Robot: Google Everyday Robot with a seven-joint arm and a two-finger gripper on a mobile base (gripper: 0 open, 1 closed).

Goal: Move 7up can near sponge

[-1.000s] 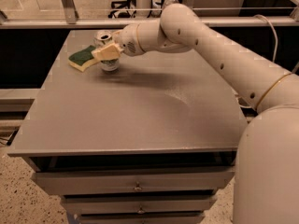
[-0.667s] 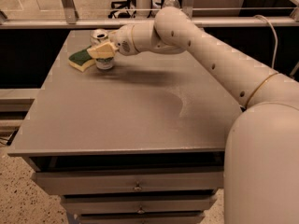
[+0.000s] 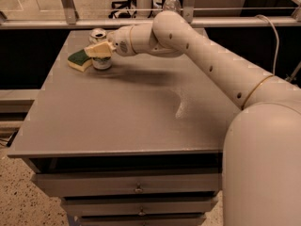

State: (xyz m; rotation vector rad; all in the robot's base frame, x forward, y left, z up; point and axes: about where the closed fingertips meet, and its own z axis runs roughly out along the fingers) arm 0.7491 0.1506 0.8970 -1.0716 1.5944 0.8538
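The sponge (image 3: 79,60), dark green on top over pale yellow foam, lies at the far left of the grey table (image 3: 122,117). My gripper (image 3: 99,50) reaches in from the right and is opening at the middle of the 7up can (image 3: 102,63). The can's lower part shows below the fingers. The can stands upright at table level, right against the sponge's right end.
The can's silver top shows just behind the gripper near the table's far edge. A clear water bottle (image 3: 172,1) stands beyond the far rail. My arm (image 3: 211,65) crosses the table's right half. Drawers (image 3: 136,188) sit below the front edge.
My gripper has moved a little to the left, bringing the can up against the sponge. The sponge has not moved.
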